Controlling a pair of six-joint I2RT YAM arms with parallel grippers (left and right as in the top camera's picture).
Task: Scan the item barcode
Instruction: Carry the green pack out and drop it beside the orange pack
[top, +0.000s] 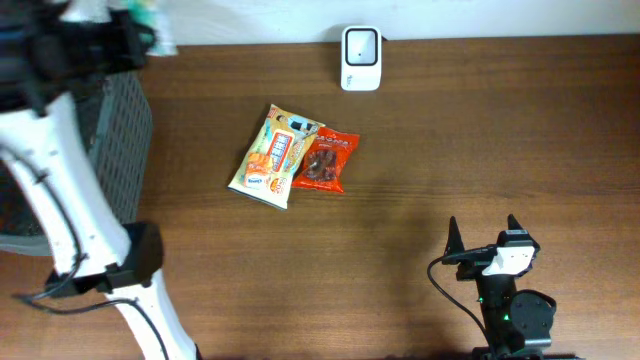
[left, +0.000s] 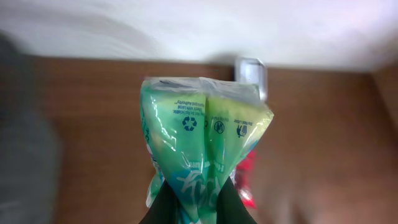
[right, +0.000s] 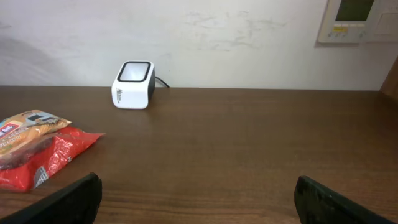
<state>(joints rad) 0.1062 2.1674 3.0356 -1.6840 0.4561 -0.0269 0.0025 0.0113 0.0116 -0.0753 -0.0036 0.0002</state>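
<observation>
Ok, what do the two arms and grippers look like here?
The left arm has white tubular links, black joints and a thin black cable. The right arm is mostly black, with a white wrist block, a green light and a looping black cable. The right gripper and left gripper both have black tapered fingers.

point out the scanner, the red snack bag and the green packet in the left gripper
scanner (top: 361, 45), overhead view, its top face
red snack bag (top: 326, 162), overhead view, middle of the bag
green packet (left: 199, 143), left wrist view, middle of its printed back
</observation>
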